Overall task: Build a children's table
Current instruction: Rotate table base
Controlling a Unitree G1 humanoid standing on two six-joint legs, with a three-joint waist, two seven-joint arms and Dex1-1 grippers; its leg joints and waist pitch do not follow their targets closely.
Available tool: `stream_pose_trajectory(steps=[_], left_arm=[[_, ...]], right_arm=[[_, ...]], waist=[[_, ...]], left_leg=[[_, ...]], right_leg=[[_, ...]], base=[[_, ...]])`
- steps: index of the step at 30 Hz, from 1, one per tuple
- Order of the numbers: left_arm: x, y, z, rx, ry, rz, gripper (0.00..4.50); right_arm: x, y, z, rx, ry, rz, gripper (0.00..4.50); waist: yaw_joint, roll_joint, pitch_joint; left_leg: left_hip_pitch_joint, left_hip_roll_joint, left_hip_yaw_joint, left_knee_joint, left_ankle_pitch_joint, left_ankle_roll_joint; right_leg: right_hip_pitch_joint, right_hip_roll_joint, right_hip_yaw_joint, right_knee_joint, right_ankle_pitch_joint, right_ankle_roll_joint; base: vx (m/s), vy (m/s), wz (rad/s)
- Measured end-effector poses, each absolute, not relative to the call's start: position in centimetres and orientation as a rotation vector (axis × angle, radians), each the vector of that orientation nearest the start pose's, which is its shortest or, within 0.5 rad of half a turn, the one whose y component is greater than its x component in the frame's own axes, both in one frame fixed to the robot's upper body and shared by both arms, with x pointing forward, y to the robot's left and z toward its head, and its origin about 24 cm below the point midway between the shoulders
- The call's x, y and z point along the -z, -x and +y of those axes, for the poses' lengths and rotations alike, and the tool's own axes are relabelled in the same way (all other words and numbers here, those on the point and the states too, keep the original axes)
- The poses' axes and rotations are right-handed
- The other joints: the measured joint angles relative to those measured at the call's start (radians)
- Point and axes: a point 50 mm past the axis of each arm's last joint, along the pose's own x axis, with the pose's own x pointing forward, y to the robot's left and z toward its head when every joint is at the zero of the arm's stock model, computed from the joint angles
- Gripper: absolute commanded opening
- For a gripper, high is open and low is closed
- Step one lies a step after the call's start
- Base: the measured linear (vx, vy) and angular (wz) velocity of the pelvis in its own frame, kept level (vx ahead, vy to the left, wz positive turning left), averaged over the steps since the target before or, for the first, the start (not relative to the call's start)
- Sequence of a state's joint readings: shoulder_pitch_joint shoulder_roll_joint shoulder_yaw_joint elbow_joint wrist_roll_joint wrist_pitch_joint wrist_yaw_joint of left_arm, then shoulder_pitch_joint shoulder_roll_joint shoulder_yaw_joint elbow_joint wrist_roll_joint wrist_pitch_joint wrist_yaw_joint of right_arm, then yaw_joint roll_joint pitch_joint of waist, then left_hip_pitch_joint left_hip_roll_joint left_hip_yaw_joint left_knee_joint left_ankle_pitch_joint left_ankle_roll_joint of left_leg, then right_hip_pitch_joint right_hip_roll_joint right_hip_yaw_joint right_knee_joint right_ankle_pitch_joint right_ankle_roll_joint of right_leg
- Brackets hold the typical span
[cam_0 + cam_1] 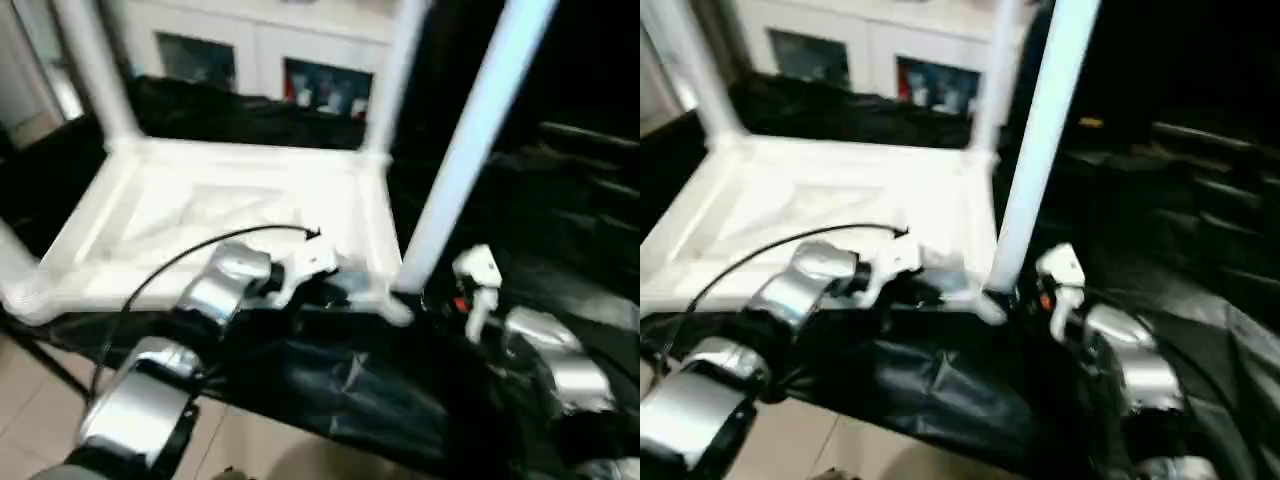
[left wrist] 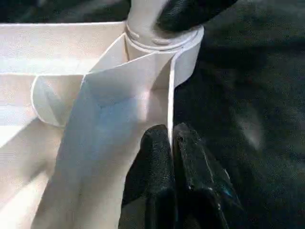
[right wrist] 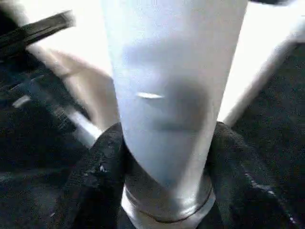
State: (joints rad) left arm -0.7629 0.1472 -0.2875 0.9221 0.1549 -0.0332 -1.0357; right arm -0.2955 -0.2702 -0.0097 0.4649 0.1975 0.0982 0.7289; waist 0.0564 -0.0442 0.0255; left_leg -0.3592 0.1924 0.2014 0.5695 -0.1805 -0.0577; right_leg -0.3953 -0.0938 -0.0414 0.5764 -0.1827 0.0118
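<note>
Right claw (image 3: pixel 164 157) clamps the near-right leg (image 1: pixel 470 150) at its socket; left claw (image 2: pixel 172 143) is pinched on the top's (image 1: pixel 220 215) rim. Top lies inverted on the worktop (image 1: pixel 560 200), 3 legs visibly up; seating this one remains.

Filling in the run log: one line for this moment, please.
left gripper: shut on tabletop rim | right gripper: fingers around near-corner leg | leg upright in socket

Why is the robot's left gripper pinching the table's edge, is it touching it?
Touching: left wrist view shows the left gripper closed on the table top's thin side wall.
</note>
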Motion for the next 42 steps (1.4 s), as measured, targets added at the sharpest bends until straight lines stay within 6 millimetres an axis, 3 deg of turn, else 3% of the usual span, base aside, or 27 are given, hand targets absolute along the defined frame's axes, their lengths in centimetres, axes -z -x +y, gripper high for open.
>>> stream_pose_trajectory(steps=[4,8,10,13,17,18,22,25,29,33,37,40,41,42], left_arm=[[-3.8,-33.9,5.9,1.206,-0.436,0.413,0.0],[-3.5,-33.9,4.7,1.163,-0.434,0.405,0.0],[-3.4,-33.8,4.4,1.159,-0.438,0.402,0.0],[-3.4,-33.7,4.1,1.172,-0.439,0.395,0.0],[-3.5,-33.6,3.8,1.205,-0.444,0.382,0.0],[-3.6,-33.4,3.5,1.231,-0.445,0.375,0.0],[-3.8,-33.5,3.3,1.263,-0.462,0.35,0.0],[-4.2,-33.7,3.4,1.258,-0.469,0.333,0.0],[-4.4,-33.7,3.3,1.266,-0.467,0.301,0.0],[-4.5,-33.8,3.3,1.268,-0.46,0.294,0.0],[-4.8,-33.7,4.0,1.248,-0.343,0.247,0.6],[-6.1,-33.9,4.0,1.237,-0.283,0.173,0.7],[-6.5,-34.0,4.7,1.219,-0.271,0.16,0.78],[-7.1,-34.1,6.3,1.18,-0.262,0.148,0.95]], right_arm=[[-1.4,-30.3,-16.5,-0.47,-0.078,0.264,2.08],[-1.4,-30.9,-16.1,-0.371,-0.068,0.261,2.08],[-1.4,-30.9,-16.1,-0.358,-0.053,0.259,2.72],[-1.3,-30.6,-16.3,-0.365,-0.032,0.244,2.75],[-1.6,-29.9,-17.8,-0.438,-0.005,0.239,2.75],[-1.8,-29.2,-19.3,-0.496,0.014,0.245,2.75],[-2.6,-26.9,-23.1,-0.688,0.054,0.301,2.75],[-1.8,-25.4,-23.6,-0.784,-0.006,0.359,2.75],[-2.9,-24.9,-24.0,-0.865,-0.045,0.354,2.75],[-4.5,-24.9,-22.9,-0.947,-0.072,0.292,2.75],[-4.2,-25.2,-20.0,-0.997,-0.145,0.25,2.77],[-4.0,-25.4,-18.6,-1.029,-0.174,0.251,2.77],[-4.3,-25.8,-18.1,-1.026,-0.177,0.231,2.77],[-4.6,-26.6,-16.9,-1.011,-0.19,0.195,2.77]], waist=[[-0.016,0.001,0.0],[-0.024,0.008,-0.001],[-0.026,0.009,-0.001],[-0.025,0.015,0.0],[-0.019,0.018,0.0],[-0.007,0.021,0.0],[0.005,0.022,0.002],[0.005,0.025,0.004],[0.01,0.033,0.008],[0.016,0.032,0.009],[0.016,0.028,0.011],[0.023,0.014,0.02],[0.021,0.013,0.02],[0.007,0.011,0.021]], left_leg=[[0.002,-0.002,-0.004,0.0,0.0,0.0],[0.002,-0.003,-0.005,-0.001,0.0,0.0],[0.002,-0.003,-0.005,-0.001,0.0,0.001],[0.003,-0.004,-0.005,-0.001,-0.001,0.003],[0.002,-0.006,-0.003,-0.002,-0.003,0.005],[0.001,-0.006,-0.002,-0.002,-0.003,0.006],[0.001,-0.004,0.002,-0.003,-0.003,0.006],[-0.004,0.0,-0.001,-0.003,-0.003,0.006],[-0.013,0.0,-0.001,0.001,0.001,0.012],[-0.015,0.001,-0.001,0.002,0.001,0.012],[-0.015,0.002,-0.001,0.001,0.0,0.01],[-0.023,0.004,-0.001,0.006,0.001,0.01],[-0.023,0.005,0.001,0.008,0.002,0.012],[-0.023,0.006,0.001,0.01,0.002,0.012]], right_leg=[[0.002,0.0,-0.003,-0.007,-0.001,0.002],[0.004,0.0,-0.004,-0.021,-0.001,0.002],[0.008,0.0,-0.004,-0.024,-0.001,0.002],[0.012,0.0,-0.004,-0.032,-0.001,0.002],[0.013,-0.001,0.001,-0.032,0.0,0.0],[0.017,-0.001,0.002,-0.032,0.0,0.0],[0.017,-0.002,0.004,-0.019,0.005,-0.005],[0.012,-0.001,-0.002,-0.014,0.006,-0.005],[-0.001,-0.001,-0.001,-0.001,0.004,0.003],[-0.005,-0.001,-0.001,0.002,0.003,0.003],[-0.007,-0.001,-0.001,0.003,0.003,0.003],[-0.01,-0.001,-0.004,0.003,0.004,0.002],[-0.01,0.0,-0.002,0.003,0.004,0.002],[-0.011,0.001,0.0,0.005,0.004,0.002]], base=[[0.0,0.0,0.0],[0.0,0.0,0.0],[0.0,0.0,0.0],[0.0,0.0,0.0],[0.0,0.0,0.0],[0.0,0.0,0.0],[0.013,-0.004,0.03],[0.0,0.0,0.0],[0.0,0.0,0.0],[0.0,0.0,0.0],[0.0,0.0,0.0],[0.0,0.0,0.0],[0.0,0.0,0.0],[0.0,0.0,0.0]])
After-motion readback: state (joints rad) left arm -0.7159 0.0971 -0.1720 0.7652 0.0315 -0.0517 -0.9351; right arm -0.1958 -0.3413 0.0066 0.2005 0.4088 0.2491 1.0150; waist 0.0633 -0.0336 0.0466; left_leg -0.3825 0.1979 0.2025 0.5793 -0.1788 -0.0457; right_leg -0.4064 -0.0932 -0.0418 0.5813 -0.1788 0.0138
